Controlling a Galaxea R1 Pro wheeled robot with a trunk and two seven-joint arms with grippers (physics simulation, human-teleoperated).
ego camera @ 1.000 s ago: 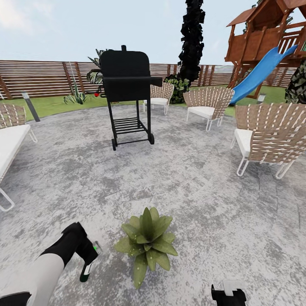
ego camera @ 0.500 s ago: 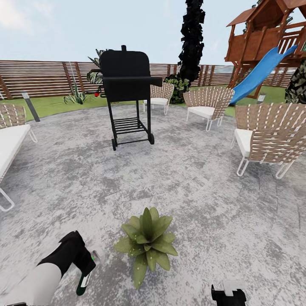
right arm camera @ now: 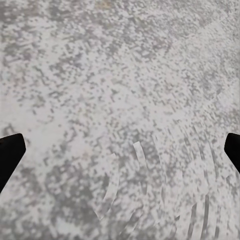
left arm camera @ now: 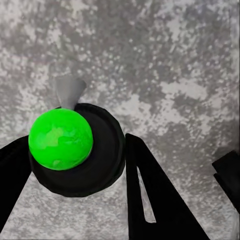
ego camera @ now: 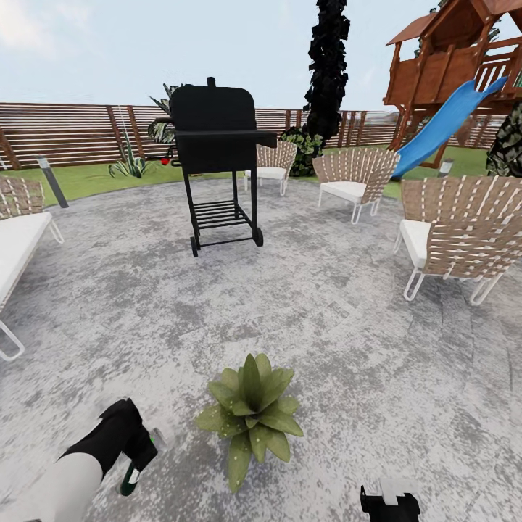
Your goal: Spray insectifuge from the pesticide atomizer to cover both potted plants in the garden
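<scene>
One potted plant (ego camera: 250, 417), a low rosette of broad green leaves, stands on the grey paved circle (ego camera: 326, 326) at the near middle of the head view. Fine whitish insectifuge specks (ego camera: 238, 458) dot its lower leaves. Just left of it, my left gripper (ego camera: 138, 455) is shut on the pesticide atomizer (ego camera: 130, 477), a small dark bottle hanging tilted over the paving. In the left wrist view the atomizer's black top with its bright green mark (left arm camera: 60, 140) sits between the black fingers (left arm camera: 150, 195). My right gripper (ego camera: 390, 500) is open over bare paving (right arm camera: 120, 150). The other potted plant is out of view.
A black wheeled grill (ego camera: 216, 163) stands ahead on the paving. Wicker chairs (ego camera: 460, 235) sit at the right and a white lounger (ego camera: 18, 250) at the left. Behind them are the lawn, a slatted fence (ego camera: 72, 134), a spiky plant (ego camera: 130, 168) and a playhouse slide (ego camera: 442, 123).
My left arm has drawn down and to the left with the atomizer, a little away from the plant. The plant, the right gripper and the camera have not moved.
</scene>
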